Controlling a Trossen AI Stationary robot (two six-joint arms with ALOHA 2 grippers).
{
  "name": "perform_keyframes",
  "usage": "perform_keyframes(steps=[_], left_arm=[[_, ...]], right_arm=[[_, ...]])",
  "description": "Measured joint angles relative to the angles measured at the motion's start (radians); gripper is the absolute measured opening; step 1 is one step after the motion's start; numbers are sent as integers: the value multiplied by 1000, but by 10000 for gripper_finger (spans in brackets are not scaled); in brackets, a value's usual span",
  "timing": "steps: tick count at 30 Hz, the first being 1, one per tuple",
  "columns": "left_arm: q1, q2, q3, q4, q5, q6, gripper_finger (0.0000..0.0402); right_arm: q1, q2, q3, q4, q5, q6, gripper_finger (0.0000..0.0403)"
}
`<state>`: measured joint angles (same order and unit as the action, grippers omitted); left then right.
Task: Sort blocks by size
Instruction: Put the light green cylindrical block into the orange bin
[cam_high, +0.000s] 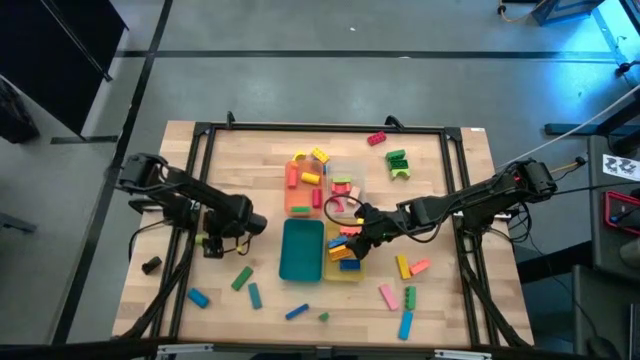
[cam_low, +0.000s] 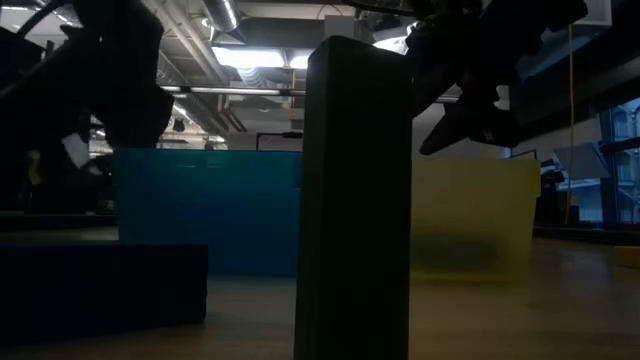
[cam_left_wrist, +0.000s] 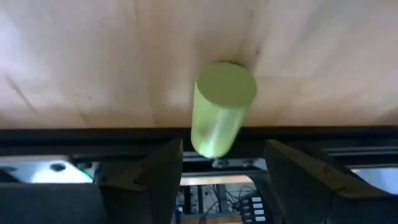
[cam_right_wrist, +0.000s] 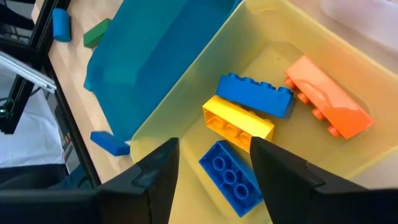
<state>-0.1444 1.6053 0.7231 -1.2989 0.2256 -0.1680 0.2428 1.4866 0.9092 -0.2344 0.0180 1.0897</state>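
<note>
Low view: a dark block (cam_low: 352, 200) up close hides much of the teal tray (cam_low: 205, 210) and yellow tray (cam_low: 475, 215); arms above are just silhouettes. Right wrist view: the yellow tray's near wall is cut off by the edge, and the fingers (cam_right_wrist: 155, 180) cover part of it.

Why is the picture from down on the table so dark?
In the low view the bright ceiling lights shine from behind, so the tall block right by the camera shows only as a dark shape; the teal tray and yellow tray behind look dim and soft. The high view is evenly lit.
</note>
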Motion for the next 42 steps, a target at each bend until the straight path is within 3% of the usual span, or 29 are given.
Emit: perform_keyframes(steps=[10, 13, 18, 24, 37, 42], left_arm=[[0, 35, -66, 166, -3, -36, 209], [1, 35, -66, 165, -5, -40, 186], [1, 35, -66, 163, 2, -35, 113], [11, 35, -64, 149, 2, -35, 113], [144, -73, 112, -39, -2, 95, 113], [216, -162, 208, -32, -73, 115, 113]], right_arm=[[0, 0, 0, 1, -12, -22, 200], [0, 0, 0, 1, -12, -23, 200], [0, 0, 0, 3, -11, -24, 200], [-1, -11, 0, 7, 15, -25, 200], [-1, -127, 0, -3, 122, -118, 200], [-1, -136, 0, -3, 185, -199, 200]])
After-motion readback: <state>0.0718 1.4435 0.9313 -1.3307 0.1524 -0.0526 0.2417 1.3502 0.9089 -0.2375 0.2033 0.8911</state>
